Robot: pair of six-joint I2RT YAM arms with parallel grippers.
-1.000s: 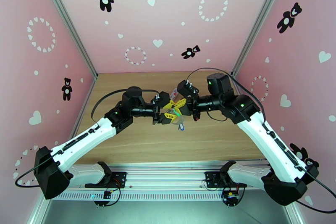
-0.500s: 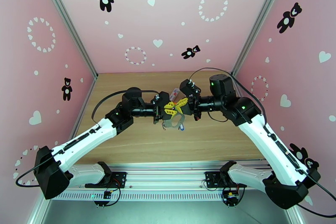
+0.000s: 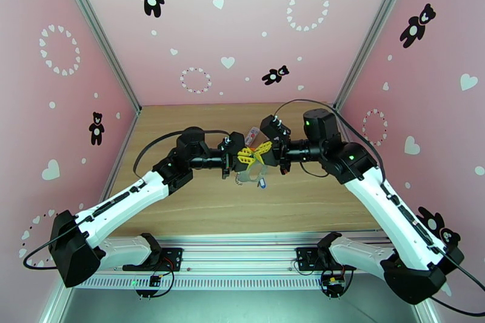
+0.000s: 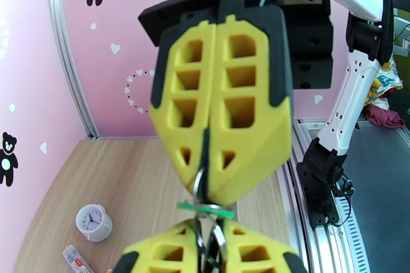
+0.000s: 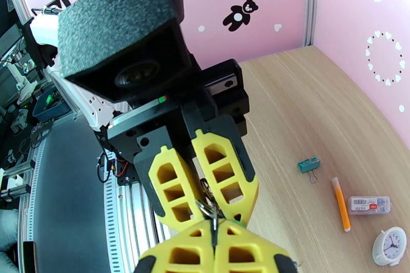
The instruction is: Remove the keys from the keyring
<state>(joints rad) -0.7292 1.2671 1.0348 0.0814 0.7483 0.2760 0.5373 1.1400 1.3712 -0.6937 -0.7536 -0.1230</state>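
Note:
Both grippers meet fingertip to fingertip above the middle of the wooden table (image 3: 182,197). My right gripper (image 3: 264,149) (image 5: 212,240) is shut on a small metal ring of the keyring (image 4: 201,185). My left gripper (image 3: 243,159) (image 4: 207,248) faces it, jaws partly open around the ring's metal loops (image 5: 207,208). The green-headed key (image 4: 205,208) lies edge-on between the two sets of fingertips. The keyring's grey loop (image 3: 250,175) hangs below them, with the blue-headed key (image 3: 262,183) dangling at its lower right.
On the far part of the table lie a white clock (image 5: 389,246) (image 4: 94,222), an orange pen (image 5: 340,202), a teal binder clip (image 5: 309,165) and a small labelled box (image 5: 369,205) (image 4: 76,258). Pink walls close the table in on three sides.
My left gripper's jaws have closed from wide open to partly open around the keyring at the right gripper's tips. The hanging loop and blue key have shifted slightly. The right gripper stayed shut.

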